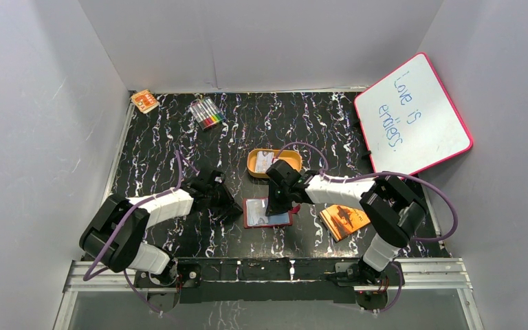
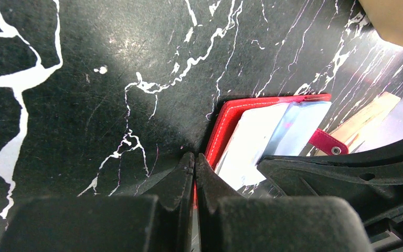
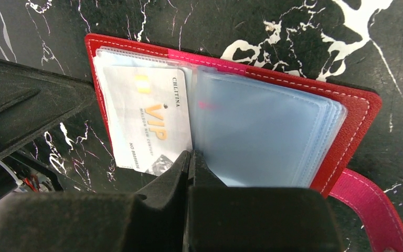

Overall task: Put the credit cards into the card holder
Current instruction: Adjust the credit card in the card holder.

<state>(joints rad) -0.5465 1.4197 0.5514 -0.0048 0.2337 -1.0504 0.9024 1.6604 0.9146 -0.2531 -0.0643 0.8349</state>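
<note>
The dark red card holder (image 1: 251, 221) lies open on the black mat, its clear pockets (image 3: 262, 131) fanned out. A pale credit card (image 3: 147, 121) printed "VIP" lies on its left half, its near end past the holder's edge. My right gripper (image 3: 190, 154) is shut, tips down at the fold beside the card's edge, nothing seen between them. My left gripper (image 2: 194, 157) is shut at the holder's (image 2: 231, 118) left edge, a red sliver of cover between its fingers. Another card (image 1: 264, 162) lies in the orange oval tin (image 1: 292, 162).
An orange booklet (image 1: 344, 220) lies right of the holder. A whiteboard (image 1: 412, 113) leans at the back right. Markers (image 1: 206, 112) and a small orange box (image 1: 144, 101) sit at the back left. The holder's closing tab (image 3: 367, 205) sticks out sideways.
</note>
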